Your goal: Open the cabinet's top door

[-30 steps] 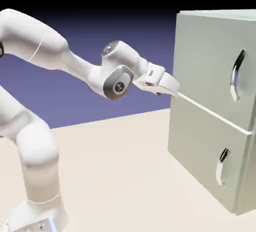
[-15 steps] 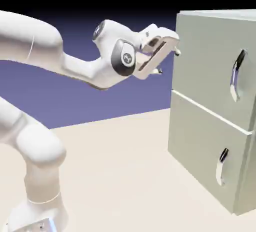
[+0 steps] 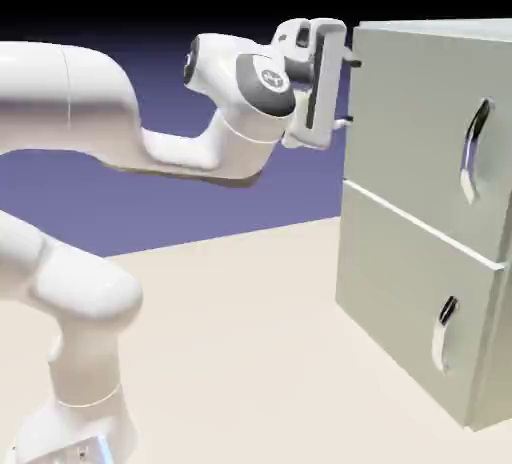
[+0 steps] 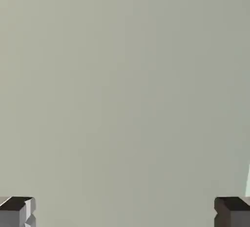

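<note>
Claw of the white two-finger gripper [image 3: 350, 92] spread wide, nothing between the fingertips; in the hand view the two small grey tips stand far apart at the bottom corners, with only plain grey-green surface beyond them. From outside, the fingers sit one above the other, pointing at the upper panel near its edge on the exterior view's left. Very near the panel; contact cannot be told. Behind the claw, the glossy white jointed arm [image 3: 75, 102] reaches across with its wrist bent, hand upright. Further out, the top door: tall, flat, pale grey-green upper panel [image 3: 410, 122] of the large boxy pale grey-green cabinet [image 3: 485, 352], on the exterior view's right. Door looks closed, lying flush above the thin white seam [image 3: 425, 225] that parts it from the shorter lower panel [image 3: 405, 302]. Its long curved silver-black handle [image 3: 470, 157] is on the far side of the panel from the claw, well apart from it, ungripped. Smaller curved silver-black handle [image 3: 443, 337] on the lower panel, also untouched. Progress, as judged: early. Claw is open and up at about the level of the top door; no grasp, no opening visible. Left to do: carry the hand across to the long handle, set the fingers either side of it, close, draw the door outward. Risk: sliding sideways this near, fingertips could scrape the panel; backing off a little first seems wise.
</note>
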Controlling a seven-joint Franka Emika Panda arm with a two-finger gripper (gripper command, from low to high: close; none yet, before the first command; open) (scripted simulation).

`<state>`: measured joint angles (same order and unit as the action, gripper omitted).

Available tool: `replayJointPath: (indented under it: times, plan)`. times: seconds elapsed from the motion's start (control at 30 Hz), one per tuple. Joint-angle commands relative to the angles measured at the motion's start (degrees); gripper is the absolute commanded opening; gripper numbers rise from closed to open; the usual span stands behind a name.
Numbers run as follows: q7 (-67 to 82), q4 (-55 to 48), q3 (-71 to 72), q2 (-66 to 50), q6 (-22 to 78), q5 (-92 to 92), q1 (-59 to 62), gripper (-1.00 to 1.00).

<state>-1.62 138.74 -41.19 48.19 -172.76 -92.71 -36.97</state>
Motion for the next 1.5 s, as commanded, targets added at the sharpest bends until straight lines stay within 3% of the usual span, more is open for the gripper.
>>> replayJointPath:
  times: [0.0,0.87,1.1,1.13,1.3,1.47]
  plan:
    - [1.1,-0.6,-1.11,0.42,0.03,-2.5,-0.98,0.0]
    - [29.64,-16.16,-29.9,11.27,0.9,-67.28,-26.33,0.0]
    - [30.67,-24.5,-35.76,9.84,1.71,-68.86,-36.93,0.0]
    - [30.67,-24.5,-35.76,9.84,1.71,-68.86,-36.93,-1.0]
    - [29.14,-16.39,-30.83,8.56,7.33,-67.15,-28.88,-1.0]
    - [16.69,-14.94,-27.78,2.28,7.19,-72.95,-23.9,-1.0]
